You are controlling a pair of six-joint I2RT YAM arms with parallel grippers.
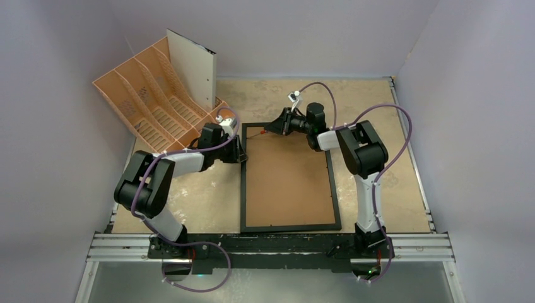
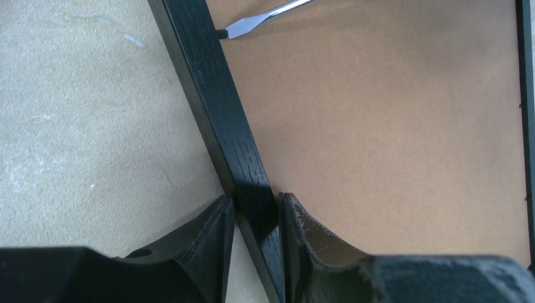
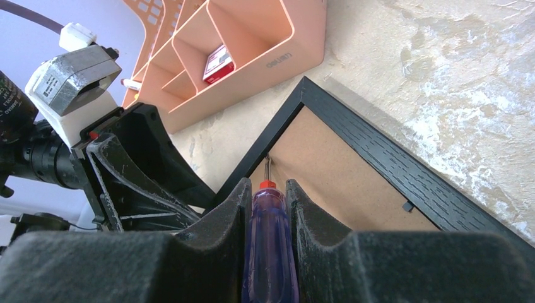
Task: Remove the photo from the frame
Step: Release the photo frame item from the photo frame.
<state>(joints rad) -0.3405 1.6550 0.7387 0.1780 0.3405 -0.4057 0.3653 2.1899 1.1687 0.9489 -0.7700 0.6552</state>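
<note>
Brown fibreboard backing (image 1: 287, 180) faces up inside the thin black rectangular picture frame (image 1: 243, 189), which lies face down in the middle of the beige table (image 1: 208, 202). From this I judge that the task is at an early stage. The board sits flat between the rails and nothing is lifted. The sunflower photo shows in no view. I suppose it is under the board, inside the frame, but I cannot confirm this.

My left end effector (image 2: 255, 202) is closed on the left rail of the frame, near its eleven o'clock corner, with one finger on the outer side and one on the board side. My right end effector (image 3: 268, 186) grips a screwdriver with a clear purple handle and a red collar (image 3: 268, 252). Its flat blade touches a small black retaining tab (image 2: 221, 31) at that same corner. I think the tabs must first be freed, then the board raised, and only then the photo taken out.

On writing: the orange plastic file organiser (image 1: 145, 101), at ten o'clock on the table, carries an embossed word on its low wall, but I cannot read it with certainty. A small red and white box (image 3: 219, 65) in one compartment has print that is too small to read. A flat white sheet (image 1: 192, 66) standing in the organiser is blank.
</note>
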